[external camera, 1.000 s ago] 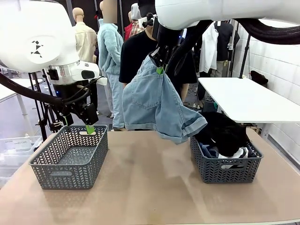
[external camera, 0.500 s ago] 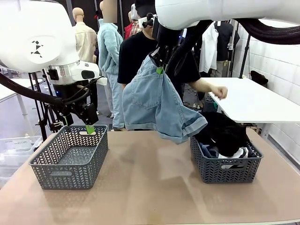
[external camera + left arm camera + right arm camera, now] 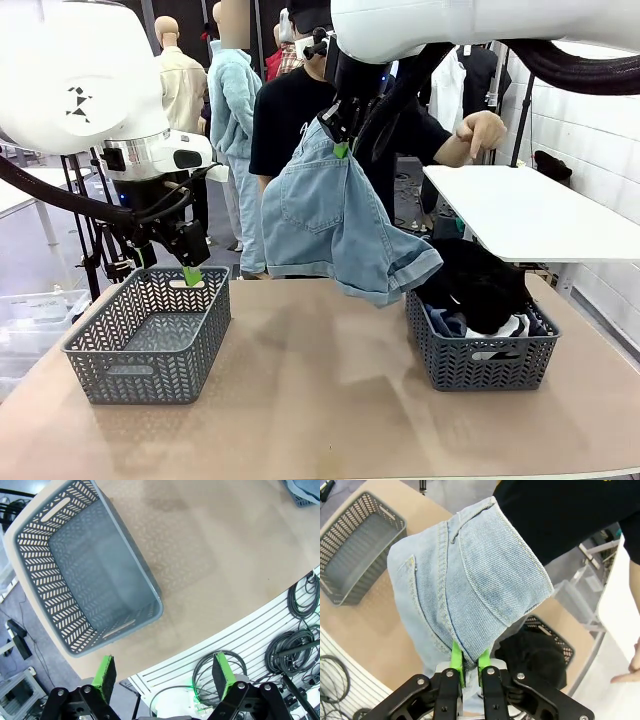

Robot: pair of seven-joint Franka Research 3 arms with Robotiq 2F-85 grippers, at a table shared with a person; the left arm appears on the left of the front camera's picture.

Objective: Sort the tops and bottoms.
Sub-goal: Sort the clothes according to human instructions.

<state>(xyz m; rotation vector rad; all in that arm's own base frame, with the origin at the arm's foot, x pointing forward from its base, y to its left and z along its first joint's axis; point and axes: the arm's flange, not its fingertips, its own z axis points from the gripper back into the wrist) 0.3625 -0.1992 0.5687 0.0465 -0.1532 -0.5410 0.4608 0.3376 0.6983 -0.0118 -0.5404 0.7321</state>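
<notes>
Pale washed-blue denim shorts [image 3: 335, 220], one of the bottoms, hang high over the middle of the table, pinched at the waistband by my right gripper [image 3: 341, 148], which is shut on them [image 3: 470, 611]. Their hem brushes the right basket [image 3: 482, 355], where a black top [image 3: 480, 282] lies piled over a white striped top [image 3: 505, 328] and dark denim [image 3: 445, 322]. My left gripper [image 3: 191, 276] stands open high above the table, off the near end of the empty left basket [image 3: 150, 335], nothing between its fingers [image 3: 106, 672].
A person in a black T-shirt [image 3: 300, 110] stands behind the table, one hand [image 3: 478, 130] raised over a white side table [image 3: 530, 210] at the right. Bare tabletop [image 3: 320, 400] lies between the two baskets. Cables hang below the table edge [image 3: 295, 645].
The person's hand has swung out from behind the shorts and risen above the white side table. Both arms and the shorts have stayed still.
</notes>
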